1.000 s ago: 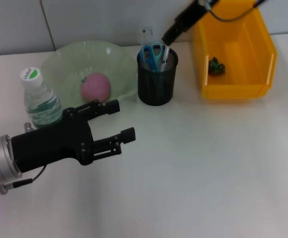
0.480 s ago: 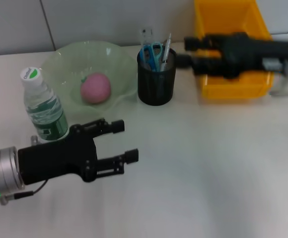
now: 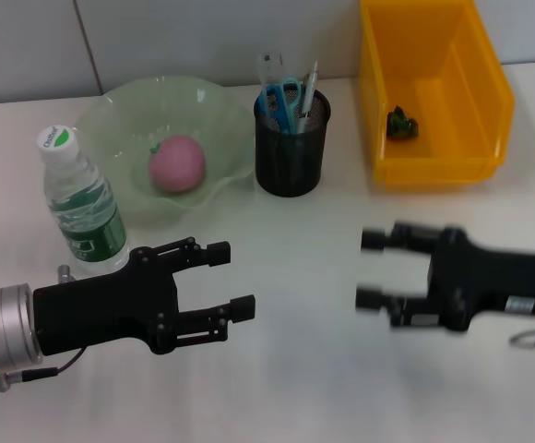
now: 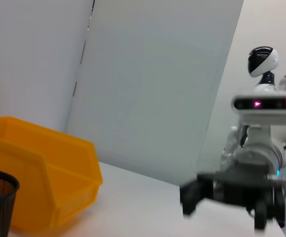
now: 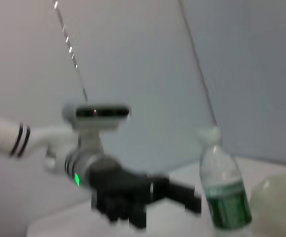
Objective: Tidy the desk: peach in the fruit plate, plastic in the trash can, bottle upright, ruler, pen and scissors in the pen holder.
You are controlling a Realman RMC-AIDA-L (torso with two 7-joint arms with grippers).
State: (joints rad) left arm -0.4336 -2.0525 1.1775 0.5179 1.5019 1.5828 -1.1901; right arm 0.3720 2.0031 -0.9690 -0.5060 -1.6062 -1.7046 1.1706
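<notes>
all six jobs look done: peach (image 3: pixel 177 163) in the fruit plate (image 3: pixel 111 111), plastic (image 3: pixel 401 123) in the trash can (image 3: pixel 489 101), bottle (image 3: pixel 81 201) upright, tools in the pen holder (image 3: pixel 291 157). left gripper (image 3: pixel 225 280) and right gripper (image 3: pixel 371 269) hover spread, empty.

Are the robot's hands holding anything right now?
No, nothing is held. The left gripper and the right gripper both hover open and empty over the table, with nothing between their fingers.
</notes>
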